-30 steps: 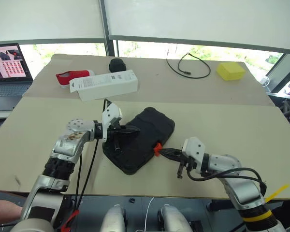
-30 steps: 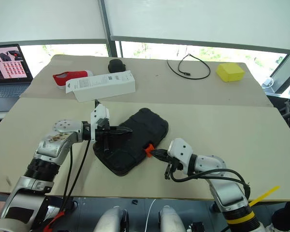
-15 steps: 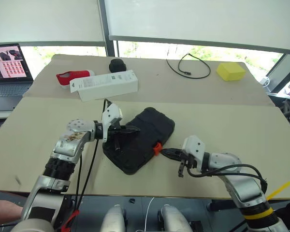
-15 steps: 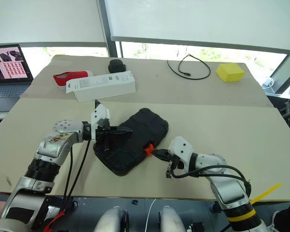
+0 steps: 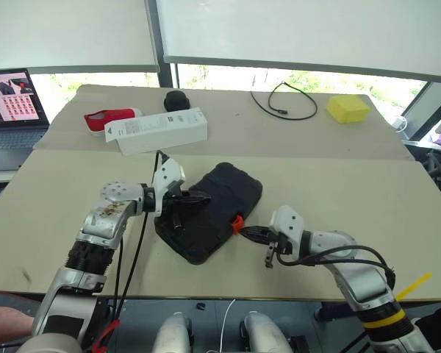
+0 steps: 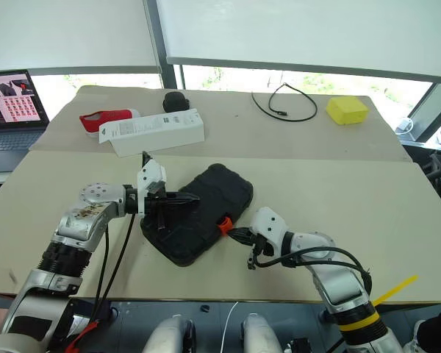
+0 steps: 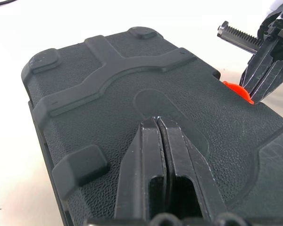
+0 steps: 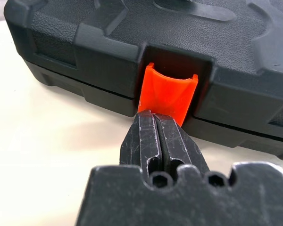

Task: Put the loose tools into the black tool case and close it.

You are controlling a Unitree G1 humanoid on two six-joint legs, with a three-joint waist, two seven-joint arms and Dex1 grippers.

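**On the near bench: case shut, both end effectors at it**

On the near half of the bench [image 5: 51,213] the black tool case [image 5: 220,198] lies closed, set at a slant, ribbed lid up. Its orange latch [image 5: 238,221] faces the robot's right side.

Left end effector [image 5: 203,197]: fingers clenched together, holding nothing, tips resting on the middle of the lid. Seen from its wrist, the two fingers [image 7: 148,160] press flat against the textured shell.

Right end effector [image 5: 248,231]: also clenched, empty, tips right at the lower edge of the latch. Wrist view shows the fingers [image 8: 151,141] touching the orange tab.

Far half of the bench: white oblong carton [image 5: 156,130], a red and white object [image 5: 106,118] beside it, small round black object [image 5: 178,98], looped black cable [image 5: 285,101], yellow block [image 5: 348,109]. Laptop [image 5: 7,107] at the far left edge.
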